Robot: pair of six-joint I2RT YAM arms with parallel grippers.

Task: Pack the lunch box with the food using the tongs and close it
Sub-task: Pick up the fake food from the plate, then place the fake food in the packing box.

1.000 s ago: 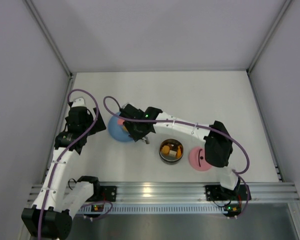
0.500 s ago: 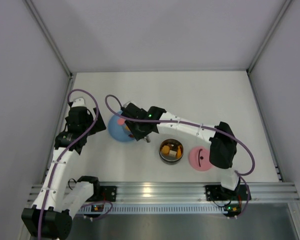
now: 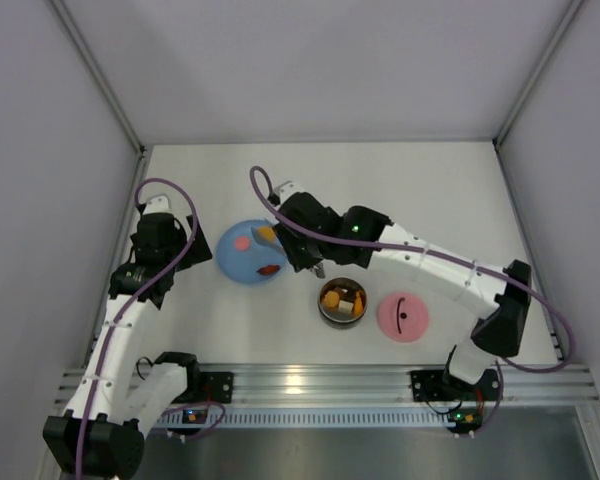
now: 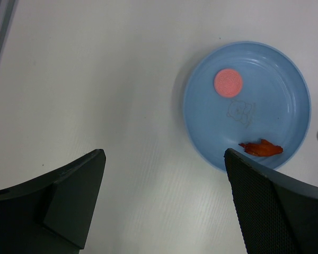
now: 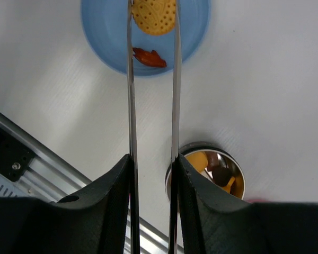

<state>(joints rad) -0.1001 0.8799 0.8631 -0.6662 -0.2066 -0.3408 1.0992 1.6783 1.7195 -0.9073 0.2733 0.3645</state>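
My right gripper point(image 5: 152, 159) is shut on the tongs point(image 5: 130, 95), whose two thin arms run forward between its fingers. The tong tips pinch a round yellow-orange dotted piece of food point(image 5: 153, 16) above the blue plate point(image 5: 106, 37). On the plate lie a red-orange piece point(image 3: 270, 268) and a pink round piece point(image 3: 242, 241). The steel lunch box point(image 3: 342, 300) holds several orange, white and brown pieces; its pink lid point(image 3: 402, 315) lies flat to its right. My left gripper point(image 4: 163, 153) hangs open over bare table left of the plate point(image 4: 275, 79).
White walls close the table on three sides, and the aluminium rail point(image 3: 310, 380) with both arm bases runs along the near edge. The right arm point(image 3: 430, 260) stretches across above the lunch box and lid.
The right gripper has moved right and away from the plate's middle with the tongs, carrying the yellow-orange piece; the plate now shows mostly. The right elbow has swung out right. The left arm is still.
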